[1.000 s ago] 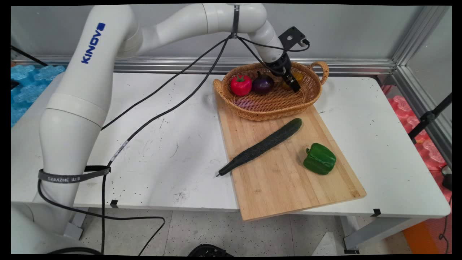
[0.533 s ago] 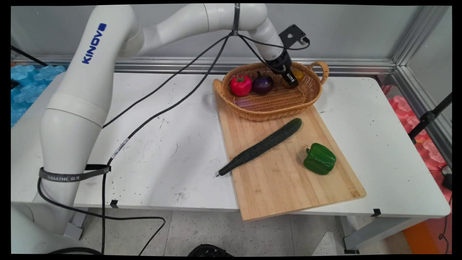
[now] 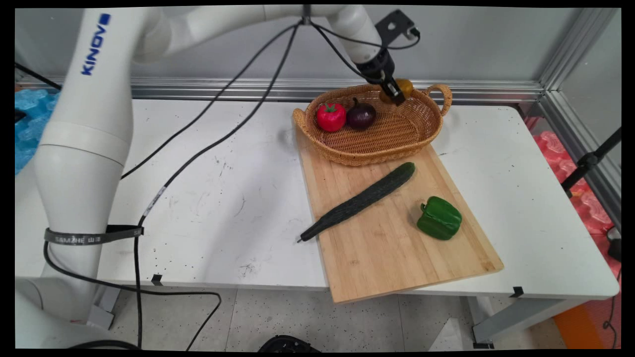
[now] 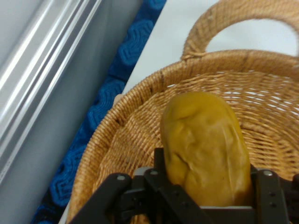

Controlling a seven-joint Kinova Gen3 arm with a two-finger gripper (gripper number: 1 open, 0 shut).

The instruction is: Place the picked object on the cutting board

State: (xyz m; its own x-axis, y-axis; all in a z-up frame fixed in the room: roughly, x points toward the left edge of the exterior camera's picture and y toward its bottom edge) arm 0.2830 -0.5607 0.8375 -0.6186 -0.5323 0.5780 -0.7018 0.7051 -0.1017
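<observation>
While my hand (image 3: 395, 94) grips a yellow-brown potato (image 4: 205, 149), it hangs above the wicker basket (image 3: 421, 134) in the frame's upper right.

White jointed arm (image 3: 84, 144) with blue KINOVA lettering — black cables (image 3: 233, 134), grey strap (image 3: 92, 237), black claw (image 3: 394, 94).

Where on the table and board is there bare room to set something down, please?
The table left of the board is bare, as is the board's near end below the cucumber and green pepper. The basket's left side is crowded by the red tomato and onion.
</observation>
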